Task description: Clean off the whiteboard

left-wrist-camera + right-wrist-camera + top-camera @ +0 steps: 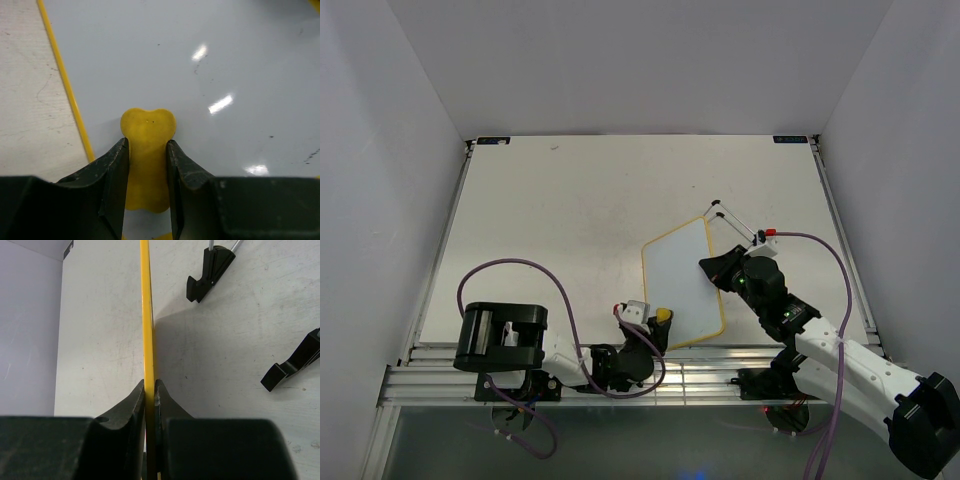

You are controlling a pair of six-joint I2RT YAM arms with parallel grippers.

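Squeezing the eraser [148, 125] in the left gripper [146, 145], pinching the edge of the whiteboard [682, 283] in the right gripper [150, 386]. No writing to see, only tiny specks; looks nearly done

pale grey walls [390, 150] close in a scuffed off-white worktop [570, 220] on three sides; a metal rail frame [710, 372] lines its near edge; light even
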